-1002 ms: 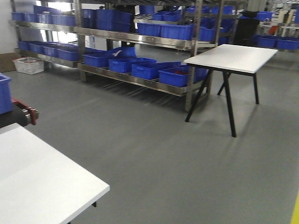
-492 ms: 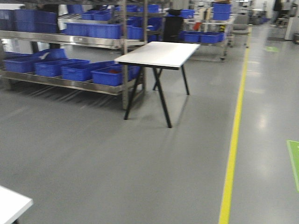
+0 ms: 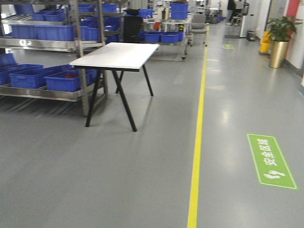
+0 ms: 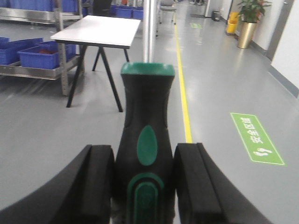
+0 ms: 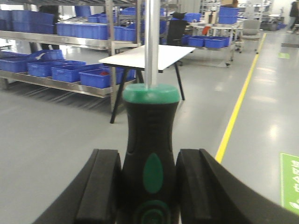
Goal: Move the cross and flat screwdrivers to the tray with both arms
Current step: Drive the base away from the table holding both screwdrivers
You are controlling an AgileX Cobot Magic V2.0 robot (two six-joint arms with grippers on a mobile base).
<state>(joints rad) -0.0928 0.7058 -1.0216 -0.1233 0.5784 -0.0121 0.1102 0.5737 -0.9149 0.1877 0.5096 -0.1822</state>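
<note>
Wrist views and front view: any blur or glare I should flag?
Left wrist view: the screwdriver in the left gripper looms large and slightly soft. Right wrist view: the other screwdriver in the right gripper looks likewise, and its shaft washes out pale. Front view: mildly soft overall, with light reflections on the floor beside the yellow line.

Open grey floor (image 3: 118,180) lies ahead of me, free to cross. A white worktop (image 3: 116,54) on black trestle legs stands ahead left, shelving (image 3: 28,44) with blue bins (image 3: 61,80) behind it. My left claw (image 4: 147,179) is filled by one screwdriver (image 4: 147,112), my right claw (image 5: 149,186) by another screwdriver (image 5: 150,130).
</note>
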